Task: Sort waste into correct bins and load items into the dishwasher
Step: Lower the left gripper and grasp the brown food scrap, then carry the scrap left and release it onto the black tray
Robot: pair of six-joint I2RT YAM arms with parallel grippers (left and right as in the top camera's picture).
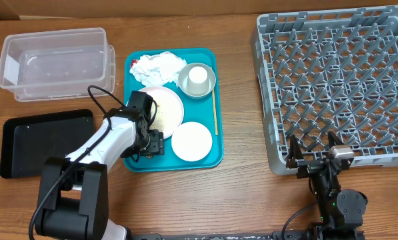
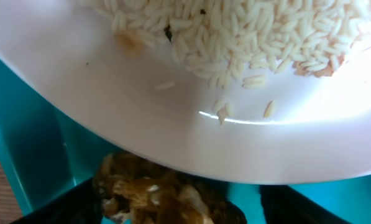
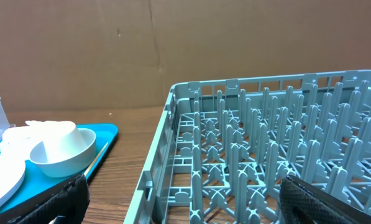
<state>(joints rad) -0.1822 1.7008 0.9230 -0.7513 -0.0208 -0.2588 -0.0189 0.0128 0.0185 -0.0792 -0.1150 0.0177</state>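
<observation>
Teal tray [image 1: 216, 157]: the large pale plate [image 1: 164, 107] lies left of centre, rice grains [image 2: 247, 37] heaped on it, brown food bits [image 2: 148, 193] showing just below its near rim. The left gripper [image 1: 151, 143] sits at the tray's near-left corner against that rim; its jaws are mostly open and closing, and any hold cannot be told. Bare table [image 1: 239, 100] separates the tray's right edge from the dish rack [image 1: 339, 87]. The right gripper [image 1: 314, 155], well right of the tray, stands spread wide, holding nothing.
</observation>
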